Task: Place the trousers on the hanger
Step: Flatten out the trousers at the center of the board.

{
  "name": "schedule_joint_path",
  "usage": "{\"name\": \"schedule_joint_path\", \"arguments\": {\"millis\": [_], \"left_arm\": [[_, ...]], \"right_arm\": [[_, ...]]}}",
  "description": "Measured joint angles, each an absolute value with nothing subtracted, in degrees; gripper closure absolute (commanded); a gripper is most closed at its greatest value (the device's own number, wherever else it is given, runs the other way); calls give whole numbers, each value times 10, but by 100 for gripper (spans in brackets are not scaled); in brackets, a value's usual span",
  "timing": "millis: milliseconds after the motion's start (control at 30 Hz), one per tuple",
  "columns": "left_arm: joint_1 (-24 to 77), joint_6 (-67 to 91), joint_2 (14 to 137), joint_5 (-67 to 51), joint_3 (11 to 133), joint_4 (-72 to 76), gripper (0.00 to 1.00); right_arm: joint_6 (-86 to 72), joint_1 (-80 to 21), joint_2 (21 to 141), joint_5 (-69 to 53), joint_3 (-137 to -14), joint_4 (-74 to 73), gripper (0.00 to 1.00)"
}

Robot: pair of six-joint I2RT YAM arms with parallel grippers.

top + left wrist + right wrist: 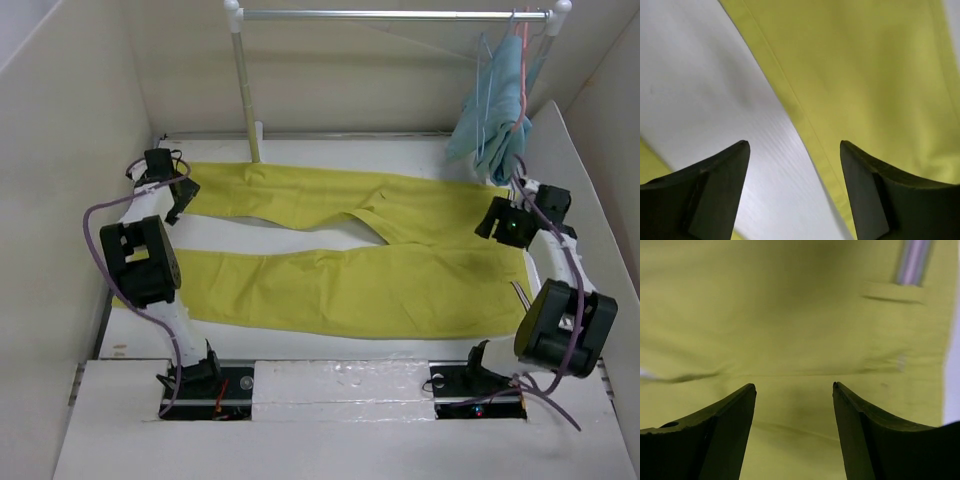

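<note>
The trousers lie flat on the white table with their long axis from left to right. The two legs point to the left side and the waist is at the right side, near the right arm. The right gripper hangs over the waist part. In its wrist view its fingers stand apart with nothing between them, only yellow cloth below and the striped waistband a little further on. The left gripper is above the end of the far leg. Its fingers also stand apart, and the hem edge of the leg runs between them over the bare table. Far behind, on the rail, the pale-blue wire hanger hangs at the right end beside a light-blue cloth. So the hanger is behind the waist, nearer to the right arm.
</note>
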State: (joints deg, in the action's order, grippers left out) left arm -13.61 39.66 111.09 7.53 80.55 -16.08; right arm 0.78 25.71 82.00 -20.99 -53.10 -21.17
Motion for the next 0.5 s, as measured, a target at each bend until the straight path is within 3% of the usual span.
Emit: {"name": "schedule_joint_path", "arguments": {"millis": [100, 133, 167, 233, 267, 300, 500], "left_arm": [[-125, 398, 1005, 76, 748, -159, 36], [-125, 399, 966, 77, 731, -159, 54], [-129, 399, 928, 77, 713, -154, 64], [-141, 396, 863, 76, 676, -147, 100], [-146, 393, 837, 71, 658, -143, 100], [-151, 389, 817, 65, 637, -142, 100], [-63, 380, 750, -18, 489, -161, 100]], "right_arm": [[13, 162, 742, -213, -524, -220, 34], [14, 128, 708, -216, -517, -219, 34], [15, 94, 673, -220, -509, -219, 35], [15, 40, 616, -232, -488, -215, 63], [15, 19, 597, -241, -476, -214, 78], [14, 3, 585, -244, -466, -215, 100], [27, -119, 620, -241, -446, -232, 100]]}}
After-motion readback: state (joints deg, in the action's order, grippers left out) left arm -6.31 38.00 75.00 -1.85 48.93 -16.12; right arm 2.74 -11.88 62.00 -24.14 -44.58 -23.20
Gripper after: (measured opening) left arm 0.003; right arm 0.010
